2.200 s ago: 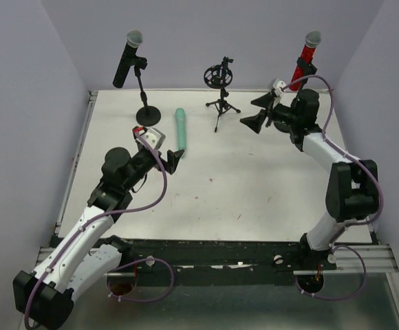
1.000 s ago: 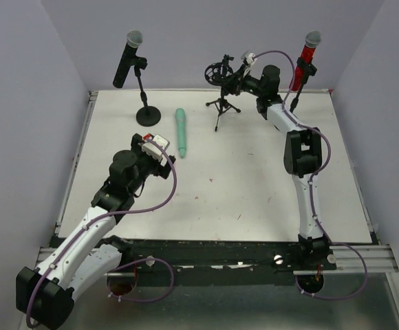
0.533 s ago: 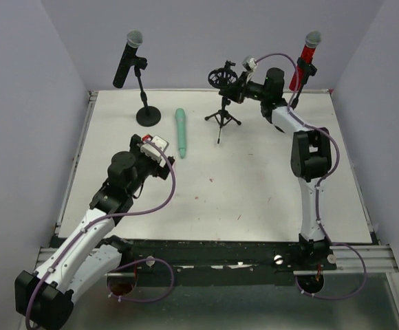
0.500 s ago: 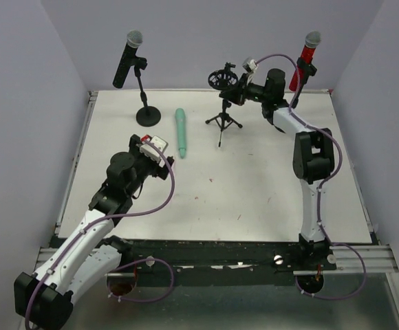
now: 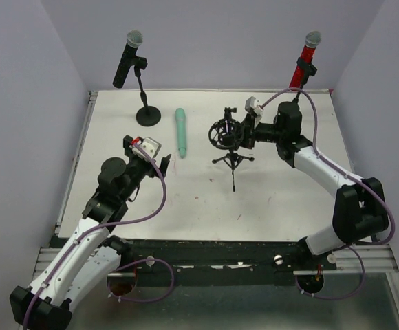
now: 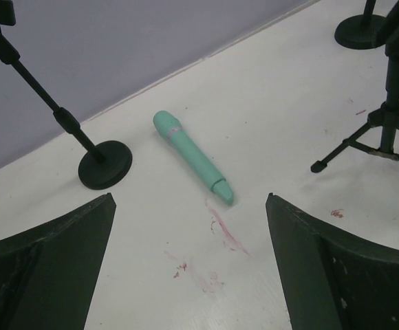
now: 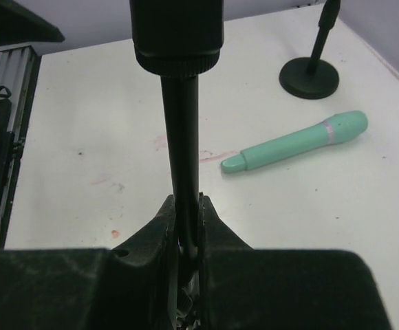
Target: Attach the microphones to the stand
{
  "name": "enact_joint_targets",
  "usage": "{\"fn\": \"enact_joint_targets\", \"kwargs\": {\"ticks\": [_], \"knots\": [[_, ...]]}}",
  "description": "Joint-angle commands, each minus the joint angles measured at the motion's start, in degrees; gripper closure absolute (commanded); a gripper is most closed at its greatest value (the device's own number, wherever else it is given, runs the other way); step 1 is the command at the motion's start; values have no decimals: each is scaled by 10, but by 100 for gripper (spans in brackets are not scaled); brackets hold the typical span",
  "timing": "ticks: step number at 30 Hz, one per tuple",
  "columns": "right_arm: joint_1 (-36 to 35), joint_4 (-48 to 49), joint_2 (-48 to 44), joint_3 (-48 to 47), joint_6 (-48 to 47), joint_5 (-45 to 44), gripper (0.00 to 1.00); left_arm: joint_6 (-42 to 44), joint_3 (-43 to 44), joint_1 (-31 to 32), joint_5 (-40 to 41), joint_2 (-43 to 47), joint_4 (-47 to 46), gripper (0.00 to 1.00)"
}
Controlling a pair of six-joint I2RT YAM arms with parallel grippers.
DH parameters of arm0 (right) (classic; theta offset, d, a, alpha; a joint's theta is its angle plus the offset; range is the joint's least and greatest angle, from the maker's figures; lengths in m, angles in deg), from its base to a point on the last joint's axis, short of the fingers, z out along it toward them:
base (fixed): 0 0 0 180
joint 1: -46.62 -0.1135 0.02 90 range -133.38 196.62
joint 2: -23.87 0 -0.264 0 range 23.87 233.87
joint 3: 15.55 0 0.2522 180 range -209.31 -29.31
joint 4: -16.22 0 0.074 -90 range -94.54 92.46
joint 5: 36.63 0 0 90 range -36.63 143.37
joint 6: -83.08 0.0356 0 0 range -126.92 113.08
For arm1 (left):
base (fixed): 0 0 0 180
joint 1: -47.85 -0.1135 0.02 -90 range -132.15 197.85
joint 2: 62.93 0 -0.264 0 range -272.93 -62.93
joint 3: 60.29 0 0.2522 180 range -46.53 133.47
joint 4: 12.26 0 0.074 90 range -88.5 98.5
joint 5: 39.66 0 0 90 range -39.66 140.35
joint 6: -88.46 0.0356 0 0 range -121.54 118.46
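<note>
Step in hand: mounting the last microphone. I am gripping the tripod stand [image 7: 181, 130] by its stem, my right gripper [image 7: 186, 223] clamped tight on it. My left gripper [image 6: 191, 265] is hanging spread wide, holding nothing. The teal microphone [image 6: 191, 157] is lying flat on the table, near and ahead of the left gripper, beside the stand. Next, I judge, the left gripper must descend, grasp it and seat it in the stand.

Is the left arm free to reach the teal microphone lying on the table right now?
Probably yes. The left end effector is open and the teal microphone lies flat just ahead with nothing between; the tripod stand sits off to the side.
</note>
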Motion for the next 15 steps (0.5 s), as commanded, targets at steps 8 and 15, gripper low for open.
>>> {"fn": "enact_joint_targets", "kwargs": {"ticks": [8, 15], "knots": [[-6, 128, -76, 169, -8, -39, 87, -15, 3, -4, -8, 9, -10, 1], [-4, 117, -98, 221, -44, -29, 84, -15, 3, -4, -10, 4, -10, 2]]}}
